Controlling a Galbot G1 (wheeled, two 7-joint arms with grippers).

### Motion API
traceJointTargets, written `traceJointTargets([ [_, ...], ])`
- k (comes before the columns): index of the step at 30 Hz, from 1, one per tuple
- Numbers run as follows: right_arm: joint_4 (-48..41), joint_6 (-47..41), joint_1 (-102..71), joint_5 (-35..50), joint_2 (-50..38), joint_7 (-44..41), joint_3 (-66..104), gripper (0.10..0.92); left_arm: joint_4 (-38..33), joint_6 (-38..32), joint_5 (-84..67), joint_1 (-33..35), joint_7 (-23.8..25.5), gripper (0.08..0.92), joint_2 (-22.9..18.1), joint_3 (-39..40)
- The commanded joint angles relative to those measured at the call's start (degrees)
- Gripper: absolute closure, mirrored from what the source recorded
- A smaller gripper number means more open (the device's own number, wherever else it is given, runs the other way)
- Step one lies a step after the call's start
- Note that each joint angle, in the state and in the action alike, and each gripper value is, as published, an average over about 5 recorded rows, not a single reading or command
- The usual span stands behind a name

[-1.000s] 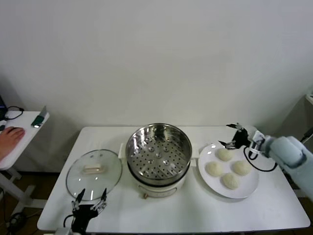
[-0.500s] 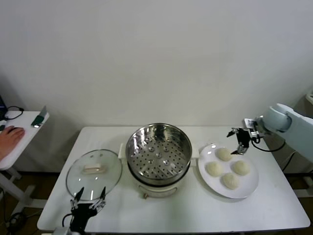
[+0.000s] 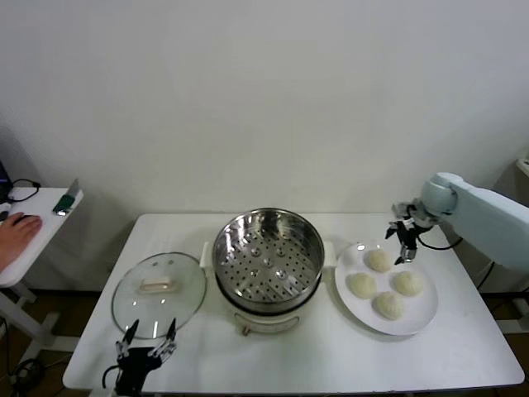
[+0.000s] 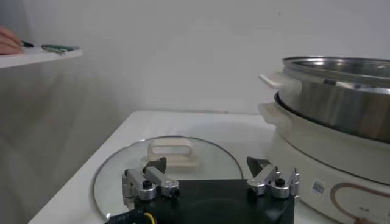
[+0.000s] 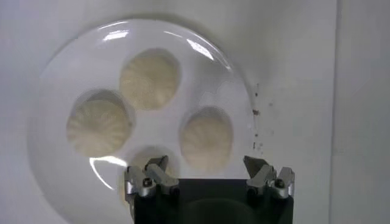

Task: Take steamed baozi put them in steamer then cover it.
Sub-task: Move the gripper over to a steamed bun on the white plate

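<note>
Several creamy-white steamed baozi [image 3: 378, 260] lie on a white plate [image 3: 413, 321] at the right; the right wrist view shows them from above [image 5: 150, 78]. My right gripper [image 3: 402, 240] hangs open, pointing down over the plate's back edge, and one baozi [image 5: 206, 140] lies below and between its spread fingers [image 5: 157, 165], untouched. The steamer [image 3: 269, 260] stands uncovered with nothing in it at the table's middle. The glass cover [image 3: 159, 285] lies flat to its left. My left gripper [image 3: 147, 335] waits open at the front edge, just short of the cover [image 4: 164, 164].
The white table [image 3: 331, 356] ends close behind my left gripper. A small side table at the far left carries a person's hand [image 3: 16, 230] and a small device. The steamer's cream base [image 4: 317, 164] rises right beside the cover.
My right arm has come down and swung round, so its gripper now points down over the plate's back. My left gripper has drifted slightly towards the front edge. Both stay open.
</note>
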Motion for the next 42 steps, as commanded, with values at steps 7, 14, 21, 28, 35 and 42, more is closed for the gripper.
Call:
traceJointTargets([
  [7, -9.00, 1.51, -6.66, -6.51, 5.20, 0.30, 7.01, 0.203, 0.56, -0.12, 0.05, 0.06, -0.07, 0.177, -0.01, -0.08],
  [14, -9.86, 1.73, -7.57, -7.31, 5.66, 1.31, 8.68, 0.205, 1.22, -0.08, 0.22, -0.29, -0.17, 0.177, 0.04, -0.04],
  [21, -10.81, 2.66, -7.87, -7.95, 6.36, 2.54, 10.18, 0.239, 1.72, -0.15, 0.43, -0.53, -0.35, 0.177, 0.18, 0.04],
  [28, -10.18, 2.67, -7.88, -7.58, 6.77, 2.66, 10.42, 0.253, 1.91, -0.28, 0.77, -0.55, -0.41, 0.177, 0.15, 0.49],
  [35, -9.43, 2.60, -7.67, -7.97, 6.61, 2.66, 9.94, 0.291, 1.89, -0.40, 0.88, -0.46, -0.43, 0.177, 0.08, 0.58],
  [42, -5.34, 2.88, -5.06, -7.11, 4.66, 2.33, 7.93, 0.329, 1.87, -0.37, 0.91, -0.54, -0.47, 0.177, -0.03, 0.59],
])
